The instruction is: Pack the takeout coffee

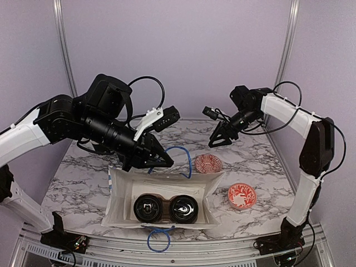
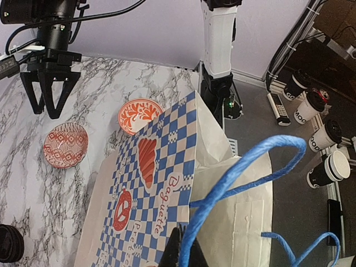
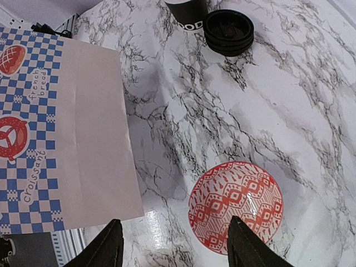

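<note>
Bag, left wrist view: the blue-checked paper bag [image 2: 146, 183] carries "Baguette" in red script beside a drawn loaf. Lower down is "Pretze", its end cut off by the picture's edge, next to a drawn pretzel.
Bag, right wrist view: the paper bag [image 3: 83, 139] reads "french bread" and "croissant" in small reddish letters among the checks.
Black cup [image 3: 186, 11] on the marble: white letters "OOD", the start out of view.
Lidded cup [image 2: 308, 107] beyond the table edge: "MOO" on its side.
</note>
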Motion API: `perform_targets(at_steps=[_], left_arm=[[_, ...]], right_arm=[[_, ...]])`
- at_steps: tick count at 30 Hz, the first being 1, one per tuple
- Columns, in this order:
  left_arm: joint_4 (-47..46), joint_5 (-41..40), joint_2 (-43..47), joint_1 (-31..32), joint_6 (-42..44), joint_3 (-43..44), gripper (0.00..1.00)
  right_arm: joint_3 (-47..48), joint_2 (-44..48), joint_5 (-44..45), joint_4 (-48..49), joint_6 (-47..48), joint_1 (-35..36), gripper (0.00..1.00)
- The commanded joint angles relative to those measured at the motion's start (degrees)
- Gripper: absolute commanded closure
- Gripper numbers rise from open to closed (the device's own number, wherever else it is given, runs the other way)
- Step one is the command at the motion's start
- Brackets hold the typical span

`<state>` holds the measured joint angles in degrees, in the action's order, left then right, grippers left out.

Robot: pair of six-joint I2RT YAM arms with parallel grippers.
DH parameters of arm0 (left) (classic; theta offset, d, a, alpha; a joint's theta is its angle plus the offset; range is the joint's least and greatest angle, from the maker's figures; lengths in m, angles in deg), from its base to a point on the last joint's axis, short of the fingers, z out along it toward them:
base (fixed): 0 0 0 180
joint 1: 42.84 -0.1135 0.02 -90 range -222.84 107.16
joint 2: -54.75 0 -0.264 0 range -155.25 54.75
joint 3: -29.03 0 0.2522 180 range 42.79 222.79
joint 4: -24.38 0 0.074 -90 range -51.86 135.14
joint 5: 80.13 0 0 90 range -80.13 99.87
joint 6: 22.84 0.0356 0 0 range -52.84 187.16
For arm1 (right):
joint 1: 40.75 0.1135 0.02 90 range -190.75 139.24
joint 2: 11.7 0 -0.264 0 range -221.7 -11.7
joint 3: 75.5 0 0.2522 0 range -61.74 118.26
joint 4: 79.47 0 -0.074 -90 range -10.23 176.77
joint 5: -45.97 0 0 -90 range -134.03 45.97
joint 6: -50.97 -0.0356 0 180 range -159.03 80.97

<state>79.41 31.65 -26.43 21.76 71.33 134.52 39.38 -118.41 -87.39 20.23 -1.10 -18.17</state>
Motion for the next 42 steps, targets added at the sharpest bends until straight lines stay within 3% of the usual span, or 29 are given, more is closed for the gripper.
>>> perform_targets(at_steps=[1, 13, 21, 27, 38, 42], left_arm=[[-1.5, -0.5, 1.8, 1.9, -1.6, 0.5, 1.0], [-1.4, 6.2, 1.9, 3.9, -2.3, 0.2, 1.0], [-0.5, -0.7, 1.6, 3.1, -0.3, 0.4, 1.0], [-0.6, -5.6, 0.3, -1.2, 2.2, 1.7, 1.0], [-0.8, -8.6, -5.5, -10.9, 2.5, 3.4, 0.88], [-1.7, -13.3, -5.9, -12.0, 1.8, 4.1, 0.68]], right_arm=[[2.3, -0.4, 0.2, -0.3, -0.3, -0.1, 0.39], [3.6, -2.1, -0.3, -0.7, -0.3, -0.1, 0.39], [4.2, -3.1, -0.8, -1.1, 0.1, -0.1, 0.39], [4.0, -2.9, -0.9, -1.4, 0.4, -0.2, 0.39], [3.8, 0.6, 2.8, -0.6, 0.6, -0.2, 0.37], [4.4, 2.4, 5.7, 2.6, -1.7, -1.2, 0.36]])
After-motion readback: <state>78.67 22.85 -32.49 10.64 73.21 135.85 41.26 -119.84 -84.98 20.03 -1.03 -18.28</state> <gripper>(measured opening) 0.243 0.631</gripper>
